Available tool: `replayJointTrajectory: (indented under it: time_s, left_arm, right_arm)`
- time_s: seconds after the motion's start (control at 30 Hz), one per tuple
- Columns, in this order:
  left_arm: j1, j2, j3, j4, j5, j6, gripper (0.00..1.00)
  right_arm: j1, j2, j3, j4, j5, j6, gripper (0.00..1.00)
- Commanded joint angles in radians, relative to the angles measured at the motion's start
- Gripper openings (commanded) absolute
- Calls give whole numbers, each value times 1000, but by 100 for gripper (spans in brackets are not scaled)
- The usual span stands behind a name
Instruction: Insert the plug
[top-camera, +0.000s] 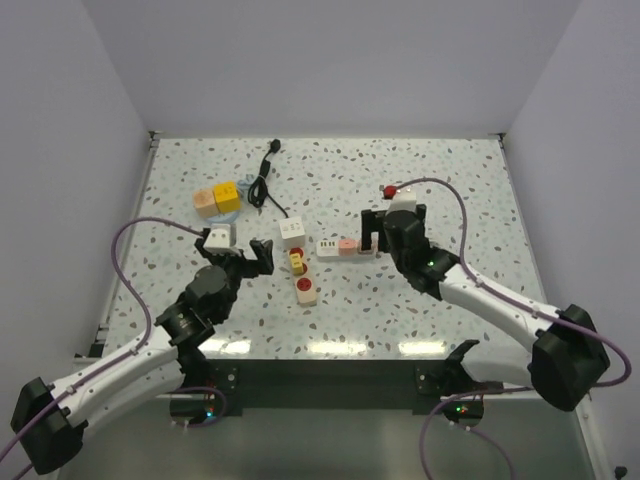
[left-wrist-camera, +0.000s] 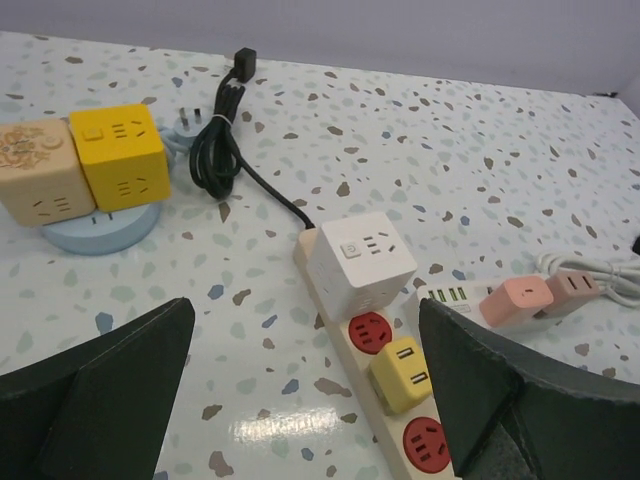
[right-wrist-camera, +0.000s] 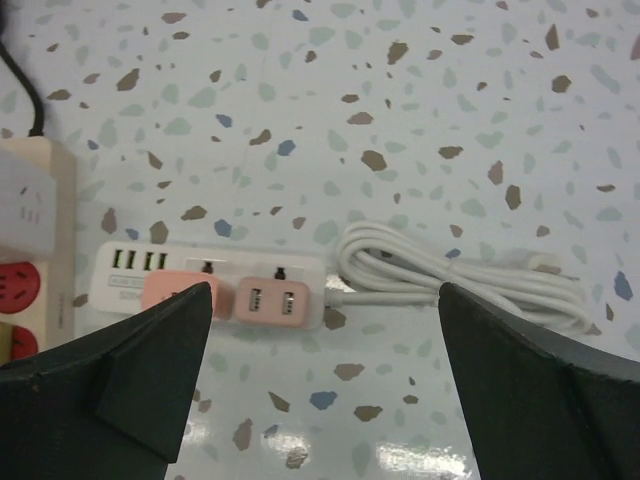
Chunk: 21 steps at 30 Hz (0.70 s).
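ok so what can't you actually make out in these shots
Left wrist: the near end of the power strip runs off the bottom edge.
Right wrist: the lower part of the salmon-pink adapter sits behind a finger of the right gripper; the free end of the white cable is too blurred to identify.
Top external: the small red object beyond the right gripper is too small to name.

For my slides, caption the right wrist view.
Right gripper, jaws open, over a white power strip with two pink adapters and coiled cable.

strip: cut by bottom edge | hub: near corner hidden behind finger | cord: far end too blurred
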Motion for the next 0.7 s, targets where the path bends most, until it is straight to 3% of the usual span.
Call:
replayJointTrajectory:
  time_s: [0.0, 0.27, 0.67]
  left_arm:
    - [7, 7, 74, -135, -140, -86, 100]
    - [7, 72, 123, -209, -219, -120, 100]
    - [5, 68, 140, -232, -245, -121, 100]
  right_arm:
    - [-67, -132, -84, 93, 20, 38, 98]
    - [-188, -291, -215, 115, 19, 59, 98]
    - [-201, -345, -236, 128, -7, 62, 98]
